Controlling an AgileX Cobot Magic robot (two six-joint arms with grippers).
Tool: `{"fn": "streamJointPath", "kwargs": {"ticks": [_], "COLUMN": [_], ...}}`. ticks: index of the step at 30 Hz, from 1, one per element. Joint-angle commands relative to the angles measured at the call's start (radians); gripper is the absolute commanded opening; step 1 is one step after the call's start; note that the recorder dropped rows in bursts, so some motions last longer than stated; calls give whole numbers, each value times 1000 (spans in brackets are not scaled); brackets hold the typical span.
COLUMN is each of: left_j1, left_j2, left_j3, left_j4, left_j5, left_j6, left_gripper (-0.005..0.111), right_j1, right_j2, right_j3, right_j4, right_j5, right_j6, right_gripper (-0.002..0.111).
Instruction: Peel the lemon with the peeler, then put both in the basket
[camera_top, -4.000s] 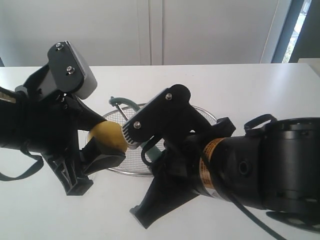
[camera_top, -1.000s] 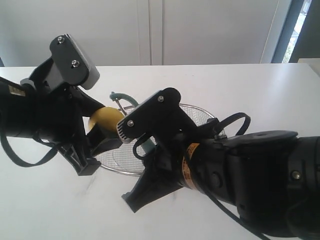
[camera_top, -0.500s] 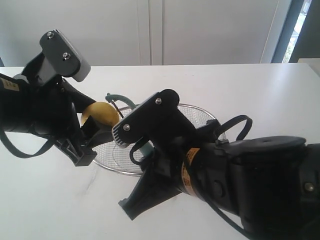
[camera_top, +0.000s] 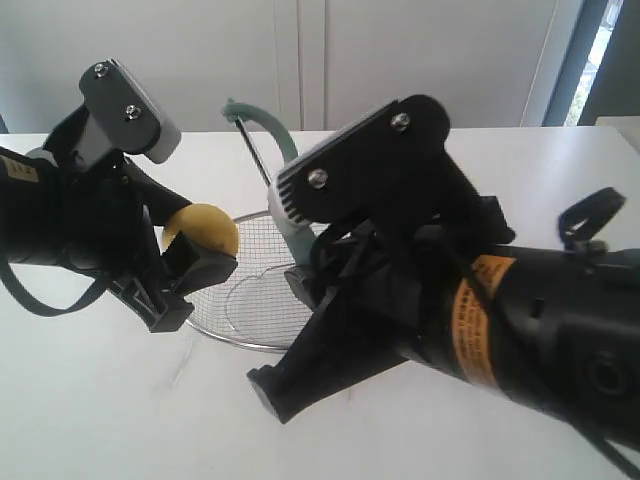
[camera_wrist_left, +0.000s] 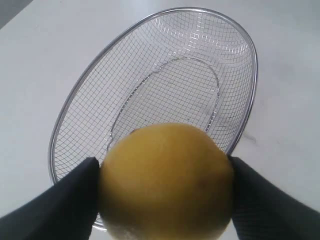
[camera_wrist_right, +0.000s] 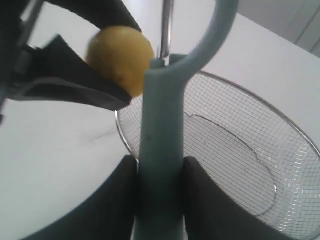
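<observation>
The yellow lemon (camera_top: 203, 230) (camera_wrist_left: 166, 181) (camera_wrist_right: 121, 56) hangs above the left rim of the wire basket (camera_top: 250, 290) (camera_wrist_left: 165, 90) (camera_wrist_right: 235, 145), with my left gripper (camera_top: 195, 262) (camera_wrist_left: 162, 192) shut on it, one black finger on each side. My right gripper (camera_wrist_right: 160, 192) is shut on the pale teal handle of the peeler (camera_top: 262, 130) (camera_wrist_right: 161, 130). The peeler's head and metal blade stick up above the right arm, raised above and to the right of the lemon, clear of it. In the exterior view one of the right gripper's fingertips shows at the handle, left of the arm.
The basket sits on a white table (camera_top: 90, 400) and holds nothing. The bulky black right arm (camera_top: 470, 300) covers the basket's right half and the table's front right. White wall panels (camera_top: 300, 60) stand behind the table.
The right arm has lifted the peeler sharply up and away from the lemon, swinging closer to the exterior camera. The left arm and lemon have held still over the last half second.
</observation>
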Motion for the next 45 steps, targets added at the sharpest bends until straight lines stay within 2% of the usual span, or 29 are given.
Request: {"fn": "streamJointPath", "kwargs": {"ticks": [1, 7, 11, 17, 21, 25, 28, 33, 37, 45], "left_j1": [3, 3, 3, 3, 3, 3, 3, 3, 3, 3], "left_j2": [-5, -6, -11, -17, -54, -87, -91, -91, -91, -89], "left_j3": [2, 2, 0, 0, 0, 0, 0, 0, 0, 0], "left_j4": [-10, -10, -17, -85, -93, -93, -103, -104, -104, -88], "left_j5": [-8, 1, 18, 41, 42, 54, 71, 71, 65, 58], "left_j6": [-8, -11, -11, -11, -3, 15, 15, 30, 41, 48], "left_gripper": [0, 0, 0, 0, 0, 0, 0, 0, 0, 0], "right_j1": [54, 72, 66, 13, -69, -170, -256, -259, -253, -173], "right_j2": [-99, -152, -152, -113, -29, 79, 205, 312, 329, 319], "right_j3": [-6, -4, 8, 55, 66, 66, 34, -32, -43, -43], "right_j4": [39, 1, -77, -134, -134, -140, -138, -118, -98, -96], "right_j5": [105, 483, 552, 449, 347, 173, -52, -241, -313, -239], "right_j6": [-40, -74, -74, -6, -6, -6, 2, 2, 2, 2], "right_gripper": [0, 0, 0, 0, 0, 0, 0, 0, 0, 0]}}
